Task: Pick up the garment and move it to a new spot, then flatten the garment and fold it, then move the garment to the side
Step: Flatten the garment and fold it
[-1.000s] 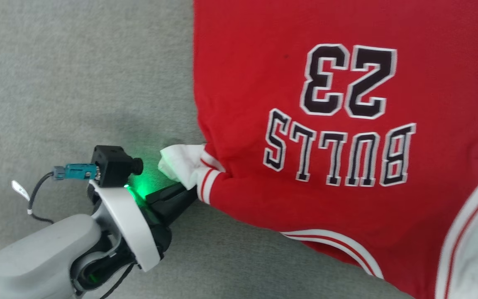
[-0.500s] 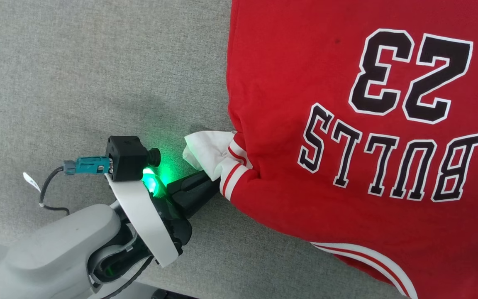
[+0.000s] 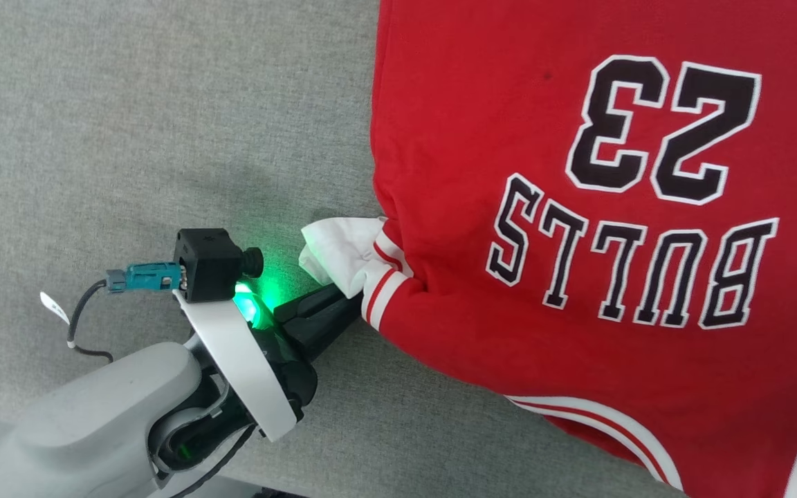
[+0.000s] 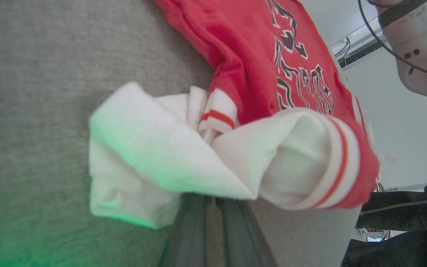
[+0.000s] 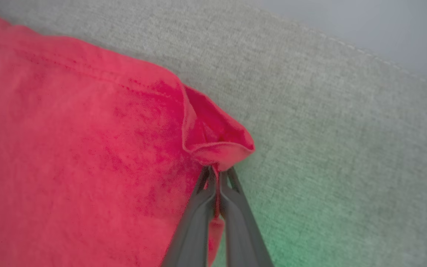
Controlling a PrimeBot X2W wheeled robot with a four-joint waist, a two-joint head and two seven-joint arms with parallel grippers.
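On grey surface (image 3: 129, 138) — left claw (image 3: 347, 301), right claw (image 5: 216, 173) pinching garment (image 3: 509, 104).

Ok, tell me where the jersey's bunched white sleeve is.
In the head view the bunched white sleeve lies on the grey surface at the left edge of the red jersey, against the left end effector.

garment (image 3: 481, 104) cropped top and right, left end effector (image 3: 353, 304) tips hidden under its fabric
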